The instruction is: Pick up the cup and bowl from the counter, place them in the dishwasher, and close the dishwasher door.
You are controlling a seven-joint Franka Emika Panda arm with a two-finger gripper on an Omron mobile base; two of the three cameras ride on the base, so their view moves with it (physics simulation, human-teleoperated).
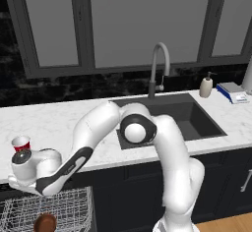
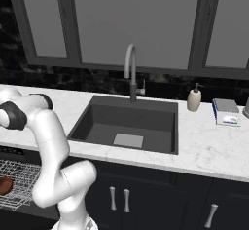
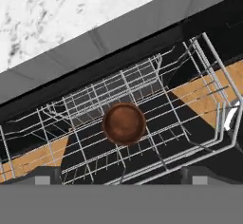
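the tool hangs over the pulled-out rack with its two small dark finger tips set wide apart at the bottom of the hand view, open and holding nothing. straight below it, between those tips, the small round reddish-brown glossy bowl sits upright on the wires of the white wire rack of the dark under-counter dishwasher. in the left base view the bowl shows near the rack's front edge, beneath the white hand; in the right base view a brown sliver of it peeks out at the far left of the rack.

the small red tapered plastic party cup with a white rim stands upright on the long white marble-look desk, just beside the arm's wrist and above the open dishwasher; whether the wrist touches it is hard to say from this angle.

further along the desk lies the dark inset sink with a grey curved faucet behind it. past the sink stand a cream soap dispenser bottle and a flat blue-and-white box-like item. dark cabinet doors with pale handles run under the sink.
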